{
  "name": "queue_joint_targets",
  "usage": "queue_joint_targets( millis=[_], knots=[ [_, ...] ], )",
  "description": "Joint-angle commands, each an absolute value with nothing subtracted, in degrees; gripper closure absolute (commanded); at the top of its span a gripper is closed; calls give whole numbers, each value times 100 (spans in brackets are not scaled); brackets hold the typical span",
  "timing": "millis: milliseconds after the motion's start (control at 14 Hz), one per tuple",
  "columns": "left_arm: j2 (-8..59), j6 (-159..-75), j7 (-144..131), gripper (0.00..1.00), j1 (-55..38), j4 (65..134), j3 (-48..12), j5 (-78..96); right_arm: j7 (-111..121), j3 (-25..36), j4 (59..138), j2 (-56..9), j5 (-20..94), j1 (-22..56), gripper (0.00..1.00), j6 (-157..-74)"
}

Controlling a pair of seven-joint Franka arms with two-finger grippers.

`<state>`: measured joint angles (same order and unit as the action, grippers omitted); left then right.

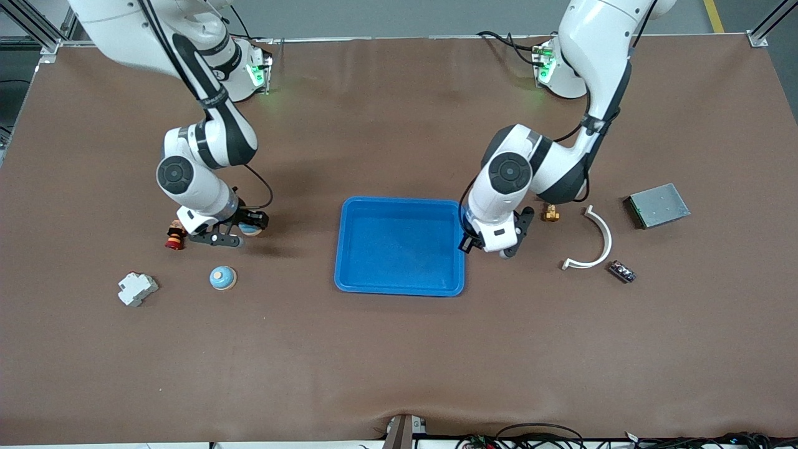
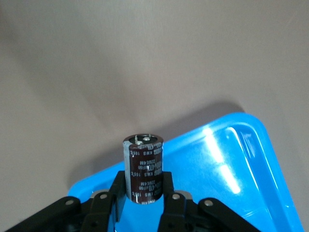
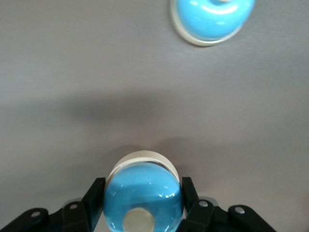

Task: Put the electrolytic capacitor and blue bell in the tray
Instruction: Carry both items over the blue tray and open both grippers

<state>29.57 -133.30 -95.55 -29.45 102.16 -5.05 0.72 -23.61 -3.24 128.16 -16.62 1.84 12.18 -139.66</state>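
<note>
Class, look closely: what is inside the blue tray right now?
The tray shows only its bare blue floor. The left pincer covers one edge, so that strip stays unseen.

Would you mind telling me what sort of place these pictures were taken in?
Probably a robotics lab or test bench. Two white robot arms are bolted to a large table with a brown mat, aluminium framing stands at its corners, and small parts lie around a shallow bright blue plastic tray.
</note>
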Motion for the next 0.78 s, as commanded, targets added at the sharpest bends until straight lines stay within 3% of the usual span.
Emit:
queue_joint_targets(
  millis=[0,285,712],
  knots=[
    [3286,-13175,-10236,100,-3216,9783,-457,44,-3213,-299,12210,-1599,185,1651,100,-13334],
    [3848,-13175,-11327,100,-3453,9142,-457,0,-4524,-299,11506,-1792,193,2354,100,-13087],
    [4068,-13175,-12153,100,-3620,9290,-448,-9,-5869,-290,10716,-2503,185,3031,100,-13087]
  ],
)
